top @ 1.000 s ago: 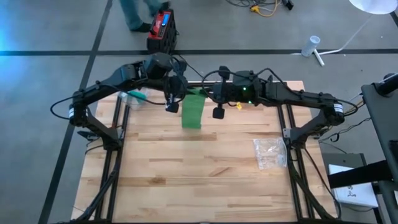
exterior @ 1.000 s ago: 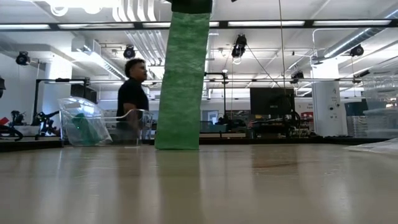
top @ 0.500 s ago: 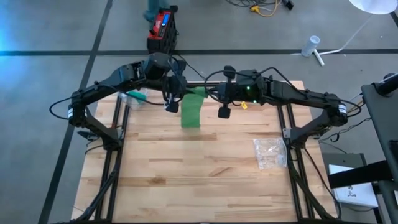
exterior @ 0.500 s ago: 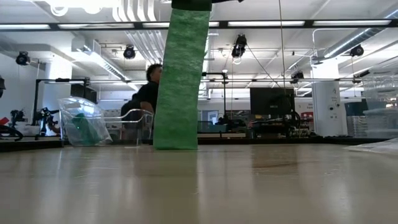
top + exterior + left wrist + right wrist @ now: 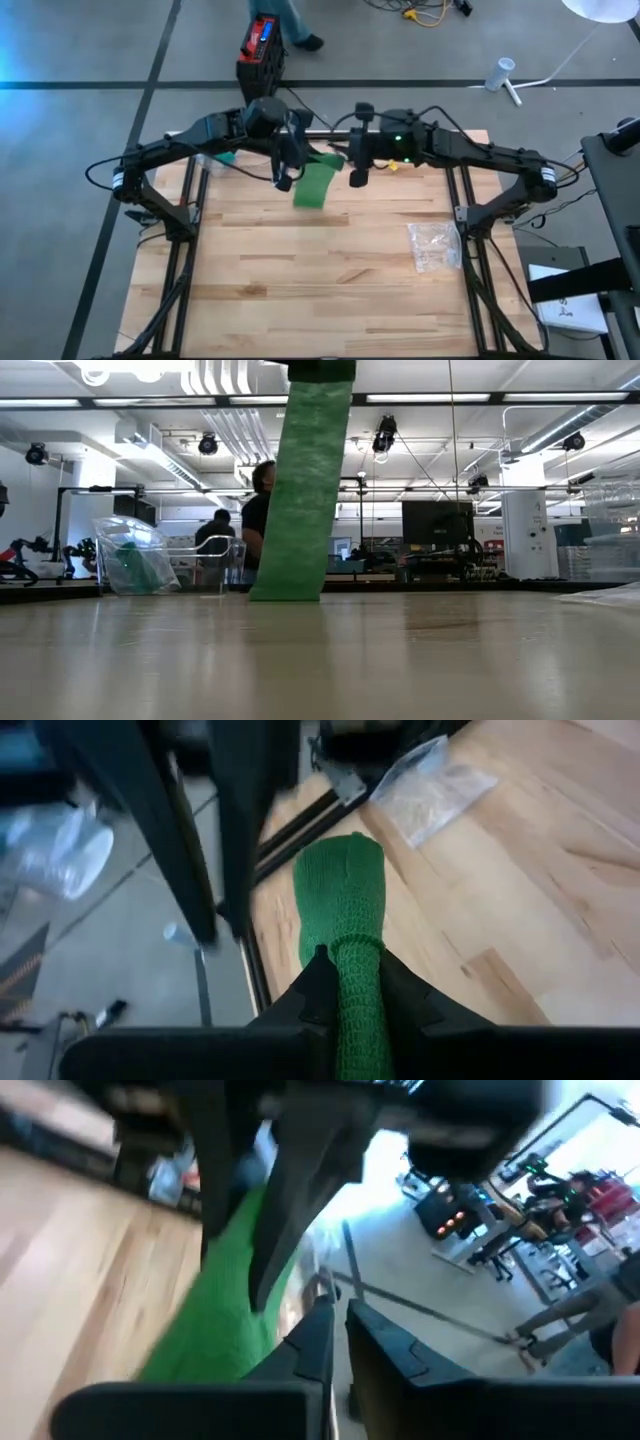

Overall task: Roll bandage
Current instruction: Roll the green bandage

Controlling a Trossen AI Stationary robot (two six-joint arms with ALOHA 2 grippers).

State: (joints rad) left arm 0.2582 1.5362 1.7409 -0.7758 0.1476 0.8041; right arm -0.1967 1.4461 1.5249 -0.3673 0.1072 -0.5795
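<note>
Bandage hangs to table; plastic bag well apart.

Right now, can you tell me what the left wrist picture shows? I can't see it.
The left tool is shut on a green bandage, which hangs down toward the wooden table. A clear plastic bag lies on the table beyond.

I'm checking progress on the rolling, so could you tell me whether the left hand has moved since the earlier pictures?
Yes. In the high view the left hand, shut on the green bandage, has shifted toward the right arm and a little inward from the table's far edge.
</note>
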